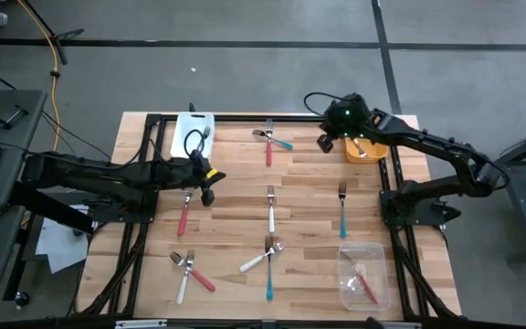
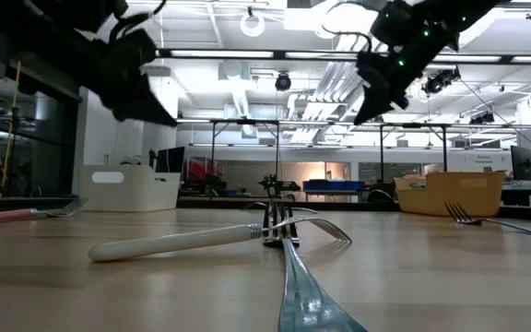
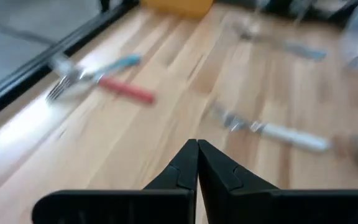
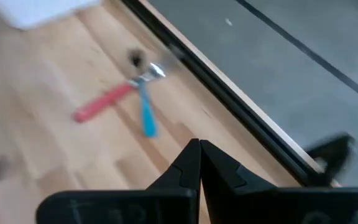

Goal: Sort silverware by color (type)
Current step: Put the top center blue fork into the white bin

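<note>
Forks with red, teal or white handles lie flat about the wooden table. A red fork and a teal spoon cross at the far edge. A white fork lies mid-table, a red fork left of it and a teal fork right of it. Near the front, a white and a teal fork cross, and a white and a red one cross. My left gripper hangs shut above the table beside the red fork. My right gripper is shut in the air near the far edge.
A white bin stands at the far left. An orange bin sits at the far right, under my right arm. A clear bin at the near right holds a red-handled fork. A black frame rims the table.
</note>
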### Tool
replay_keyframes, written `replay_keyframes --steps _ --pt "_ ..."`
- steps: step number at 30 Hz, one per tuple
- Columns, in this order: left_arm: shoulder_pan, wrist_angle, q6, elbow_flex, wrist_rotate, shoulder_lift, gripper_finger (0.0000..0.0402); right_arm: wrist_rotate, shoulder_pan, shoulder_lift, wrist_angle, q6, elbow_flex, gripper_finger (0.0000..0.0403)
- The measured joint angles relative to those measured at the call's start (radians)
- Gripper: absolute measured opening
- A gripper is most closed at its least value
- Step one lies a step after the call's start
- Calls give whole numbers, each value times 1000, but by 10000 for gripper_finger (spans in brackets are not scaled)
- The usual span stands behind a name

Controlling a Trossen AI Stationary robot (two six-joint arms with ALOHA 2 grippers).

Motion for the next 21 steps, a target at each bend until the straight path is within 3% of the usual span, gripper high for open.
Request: replay_keyframes --steps 4,9,21 --pt "-5 -89 -18 0 -76 11 3 -1 79 0 100 34 0 1" --pt "4 -134 -19 0 -81 11 5 -10 151 21 265 55 0 0" --pt "-5 -151 -52 0 -106 11 6 -255 251 245 654 -112 0 0"
